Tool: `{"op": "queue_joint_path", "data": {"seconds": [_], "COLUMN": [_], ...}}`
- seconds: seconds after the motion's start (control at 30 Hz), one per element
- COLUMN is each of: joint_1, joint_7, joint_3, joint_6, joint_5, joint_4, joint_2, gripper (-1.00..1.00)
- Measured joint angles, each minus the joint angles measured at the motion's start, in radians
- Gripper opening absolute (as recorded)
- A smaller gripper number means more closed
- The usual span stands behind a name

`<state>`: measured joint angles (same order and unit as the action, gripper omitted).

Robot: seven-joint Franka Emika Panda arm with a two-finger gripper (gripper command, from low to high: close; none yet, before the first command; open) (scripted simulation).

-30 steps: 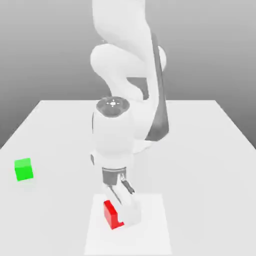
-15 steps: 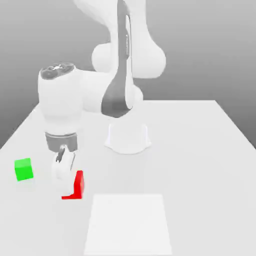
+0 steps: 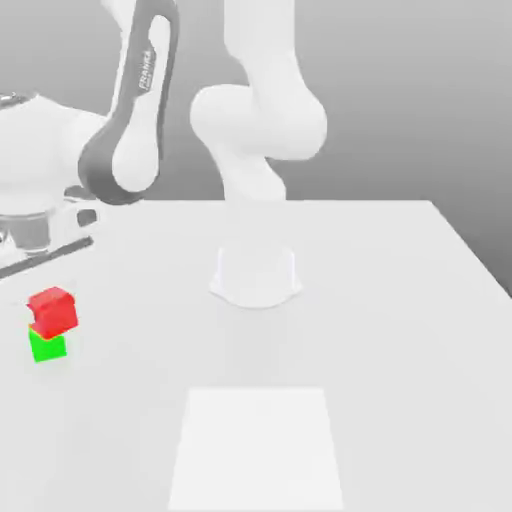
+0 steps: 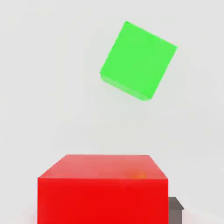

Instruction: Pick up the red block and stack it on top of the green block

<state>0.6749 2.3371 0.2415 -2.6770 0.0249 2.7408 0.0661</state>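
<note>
The red block [image 3: 52, 311] hangs in the air at the exterior view's far left, just over the green block [image 3: 47, 346], which sits on the white table [image 3: 380, 300]. My gripper [image 3: 52, 298] is shut on the red block, and the white hand above it is partly cut off by the picture's edge. In the hand view the red block [image 4: 103, 192] is close in front of the camera, with one dark fingertip [image 4: 175, 209] at its side. The green block [image 4: 138, 59] lies farther off on the table, turned at an angle to the red one and apart from it.
The arm's round white base [image 3: 255, 275] stands mid-table. A brighter white square patch [image 3: 255, 445] lies near the front edge. The table's left edge runs close by the green block.
The arm has swung from the white square toward the exterior view's left, carrying the red block up and over to the green block. The green block has not moved.
</note>
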Motion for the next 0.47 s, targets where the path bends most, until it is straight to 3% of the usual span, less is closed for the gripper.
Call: {"op": "queue_joint_path", "data": {"seconds": [0.17,0.37,0.4,0.47], "joint_1": [0.094,0.114,0.12,0.12], "joint_7": [0.108,0.019,0.006,0.006], "joint_3": [0.047,0.01,0.0,0.0], "joint_6": [0.009,-0.164,-0.183,-0.183], "joint_5": [0.022,-0.121,-0.139,-0.139], "joint_4": [0.002,-0.006,-0.007,-0.007], "joint_2": [0.013,-0.174,-0.196,-0.196], "gripper": [-1.0,-1.0,1.0,1.0]}}
